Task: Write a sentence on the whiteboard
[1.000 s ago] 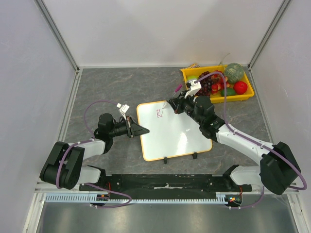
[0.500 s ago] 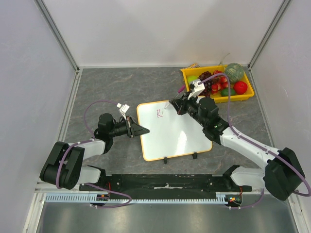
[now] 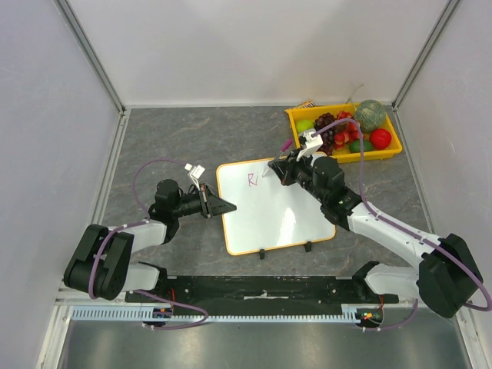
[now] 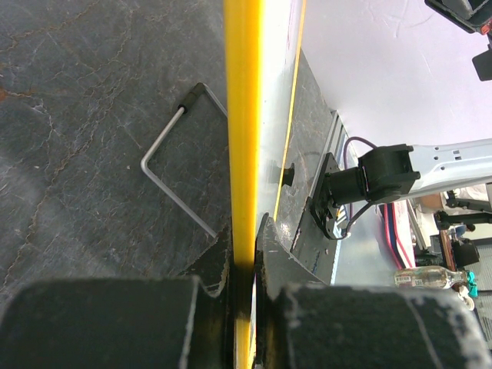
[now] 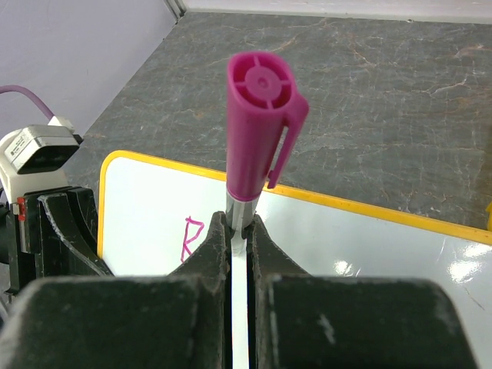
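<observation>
The whiteboard [image 3: 286,217] stands propped at a slant mid-table, white with an orange-yellow rim and two black clips on its near edge. My left gripper [image 3: 224,206] is shut on its left edge; the left wrist view shows the yellow rim [image 4: 243,115] pinched between the jaws of that gripper [image 4: 243,257]. My right gripper [image 3: 284,166] is near the middle of the board's far edge, shut on a marker [image 5: 261,123] with a magenta cap. Of the sentence [image 3: 251,179], a pinkish-red "R" [image 5: 191,239] shows beside the right fingers [image 5: 209,254]. The marker's tip is hidden.
A yellow tray [image 3: 293,118] of fruit stands at the far right, just behind the right wrist. A bent grey wire [image 4: 173,165] leg props the board up from behind on the dark stone tabletop. Grey walls close in the table on three sides.
The right arm has shifted a little with the marker. The left gripper and the board have not moved.
</observation>
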`<action>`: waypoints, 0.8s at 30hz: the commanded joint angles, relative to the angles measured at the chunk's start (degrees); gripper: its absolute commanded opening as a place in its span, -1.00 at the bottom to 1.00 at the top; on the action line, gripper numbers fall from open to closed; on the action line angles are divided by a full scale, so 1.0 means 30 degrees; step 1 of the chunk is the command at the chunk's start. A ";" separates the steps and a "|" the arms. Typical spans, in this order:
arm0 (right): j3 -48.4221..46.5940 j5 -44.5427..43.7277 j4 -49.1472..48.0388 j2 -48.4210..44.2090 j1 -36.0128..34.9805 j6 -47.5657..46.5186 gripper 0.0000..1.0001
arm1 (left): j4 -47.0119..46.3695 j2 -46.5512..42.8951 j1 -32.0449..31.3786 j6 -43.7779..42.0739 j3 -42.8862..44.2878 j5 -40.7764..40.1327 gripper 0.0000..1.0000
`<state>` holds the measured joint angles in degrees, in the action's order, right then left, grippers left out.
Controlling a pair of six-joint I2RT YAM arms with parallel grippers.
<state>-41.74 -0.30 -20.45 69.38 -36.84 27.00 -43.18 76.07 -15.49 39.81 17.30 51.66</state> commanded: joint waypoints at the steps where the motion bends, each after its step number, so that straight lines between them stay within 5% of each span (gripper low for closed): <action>1: -0.0180 -0.0166 -0.0538 0.0191 0.0151 -0.0183 -1.00 | 0.2498 0.0628 0.0035 -0.3427 -0.0229 -0.3333 -0.96; 24: 0.0404 0.1242 -0.0245 0.0076 0.0180 -0.0359 -1.00 | 0.2498 0.0570 0.0035 -0.3427 -0.0229 -0.3304 -0.96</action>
<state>-41.65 3.38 -21.34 70.35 -36.51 27.00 -43.13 76.07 -15.49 39.79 17.30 51.66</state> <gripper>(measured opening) 0.036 0.085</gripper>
